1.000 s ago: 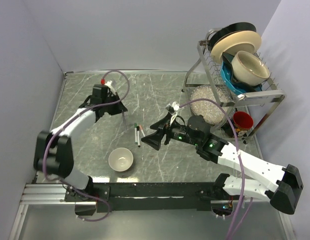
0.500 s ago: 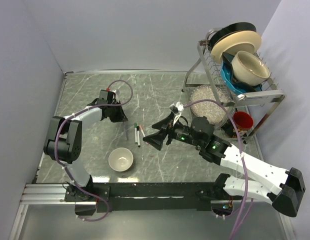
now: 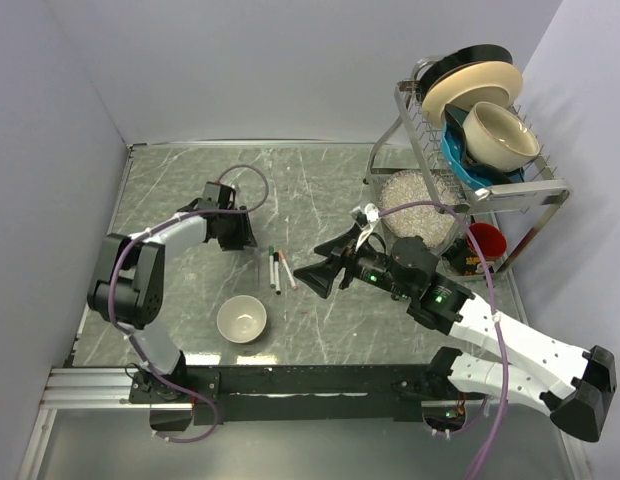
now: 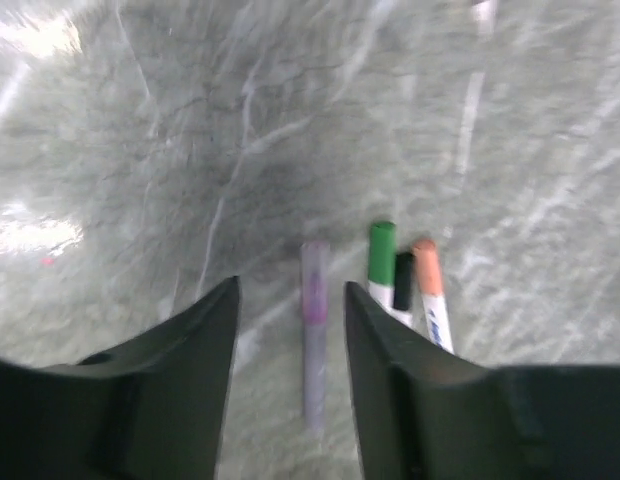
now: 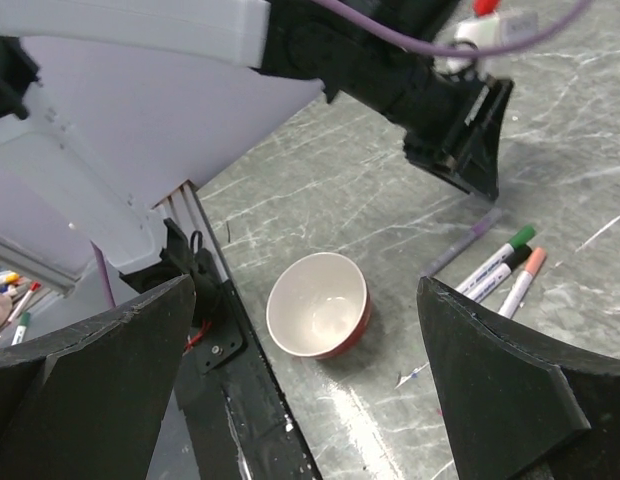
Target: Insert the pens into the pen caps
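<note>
Three white pens point(image 3: 279, 270) lie side by side on the marble table, with green point(image 4: 382, 248), black point(image 4: 403, 282) and orange point(image 4: 426, 272) ends. Whether those ends are the pen caps I cannot tell. Left of them a greyish pen with a purple band point(image 4: 313, 330) lies flat on the table. My left gripper point(image 4: 290, 290) hovers just above it, open, its jaws on either side and not touching it. In the top view the left gripper point(image 3: 236, 235) is up-left of the pens. My right gripper point(image 3: 312, 278) hangs wide open and empty right of the pens point(image 5: 505, 265).
A white bowl with a red outside point(image 3: 241, 320) stands near the front edge, below the pens. At the back right a dish rack point(image 3: 470, 150) holds plates and bowls, with a clear bumpy dish point(image 3: 415, 205) and a red cup point(image 3: 484, 240) beside it.
The left gripper has moved down toward the pens and opened, leaving the purple-banded pen on the table. The right arm has shifted slightly right, still open.
</note>
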Motion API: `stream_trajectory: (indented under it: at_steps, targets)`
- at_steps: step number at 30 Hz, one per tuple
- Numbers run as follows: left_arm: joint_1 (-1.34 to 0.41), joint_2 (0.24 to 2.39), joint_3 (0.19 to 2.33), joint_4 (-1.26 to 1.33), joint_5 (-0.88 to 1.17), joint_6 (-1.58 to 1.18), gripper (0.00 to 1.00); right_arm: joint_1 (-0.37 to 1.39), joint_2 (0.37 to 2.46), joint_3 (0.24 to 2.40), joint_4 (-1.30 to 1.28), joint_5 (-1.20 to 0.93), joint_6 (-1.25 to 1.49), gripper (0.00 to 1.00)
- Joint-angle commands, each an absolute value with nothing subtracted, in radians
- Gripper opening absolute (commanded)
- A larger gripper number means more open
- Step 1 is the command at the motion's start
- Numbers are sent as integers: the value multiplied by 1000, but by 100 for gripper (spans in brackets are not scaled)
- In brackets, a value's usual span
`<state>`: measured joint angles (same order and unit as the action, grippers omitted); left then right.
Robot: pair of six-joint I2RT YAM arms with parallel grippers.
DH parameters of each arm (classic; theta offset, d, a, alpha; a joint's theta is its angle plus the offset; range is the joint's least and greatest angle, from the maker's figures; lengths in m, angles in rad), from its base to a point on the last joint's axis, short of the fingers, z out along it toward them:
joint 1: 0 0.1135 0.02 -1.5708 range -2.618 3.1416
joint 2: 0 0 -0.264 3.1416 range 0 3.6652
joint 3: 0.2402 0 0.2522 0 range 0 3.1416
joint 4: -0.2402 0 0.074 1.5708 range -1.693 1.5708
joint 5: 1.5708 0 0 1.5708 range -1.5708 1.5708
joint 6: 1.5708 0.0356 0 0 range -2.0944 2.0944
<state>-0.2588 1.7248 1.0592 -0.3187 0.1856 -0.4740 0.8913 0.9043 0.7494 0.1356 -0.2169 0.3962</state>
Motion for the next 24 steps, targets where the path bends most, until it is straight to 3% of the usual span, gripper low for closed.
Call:
stream_trajectory:
  at_steps: [1, 6, 10, 14, 24]
  targets:
    - [-262, 1553, 1103, -328, 199, -453, 55, 894, 867, 778, 115, -170, 400, 100]
    - [-261, 1366, 1049, -275, 319, -407, 67, 893, 835, 779, 69, -109, 416, 100]
    - [-261, 1130, 890, -117, 512, -422, 75, 893, 808, 773, 52, -31, 446, 100]
    - [-262, 941, 747, 46, 641, -459, 95, 893, 807, 788, 8, 70, 497, 100]
    - [-262, 632, 597, 75, 632, -469, 99, 893, 788, 758, 31, 155, 541, 100]
